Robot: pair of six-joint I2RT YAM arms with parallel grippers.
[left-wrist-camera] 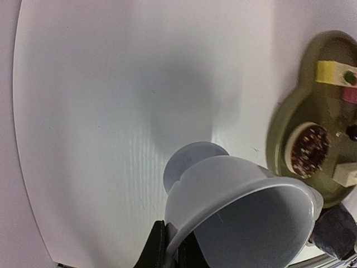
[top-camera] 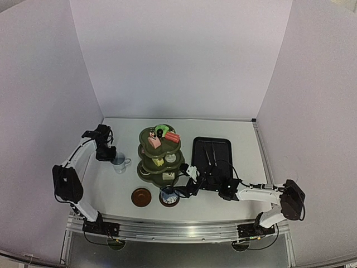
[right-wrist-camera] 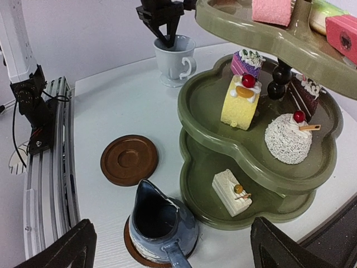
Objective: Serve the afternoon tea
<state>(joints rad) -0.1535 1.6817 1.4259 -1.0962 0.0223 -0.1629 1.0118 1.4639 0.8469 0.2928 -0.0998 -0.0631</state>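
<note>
I pinch the pale cup (right-wrist-camera: 174, 60) by its rim with the left gripper (right-wrist-camera: 167, 34), left of the stand (right-wrist-camera: 189, 120), headed for the empty coaster (right-wrist-camera: 129, 159); right gripper (right-wrist-camera: 170, 243) jaws gape, idle.

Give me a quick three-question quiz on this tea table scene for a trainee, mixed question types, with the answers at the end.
1. True or false: the dark blue cup stands on a coaster.
2. Which pincer is shut on the pale cup? A) left B) right C) neither
3. Fill in: the green stand has ___ tiers.

Key
1. True. A second coaster beside it is bare.
2. A. The left pincer grips the cup's rim.
3. Three.
</note>
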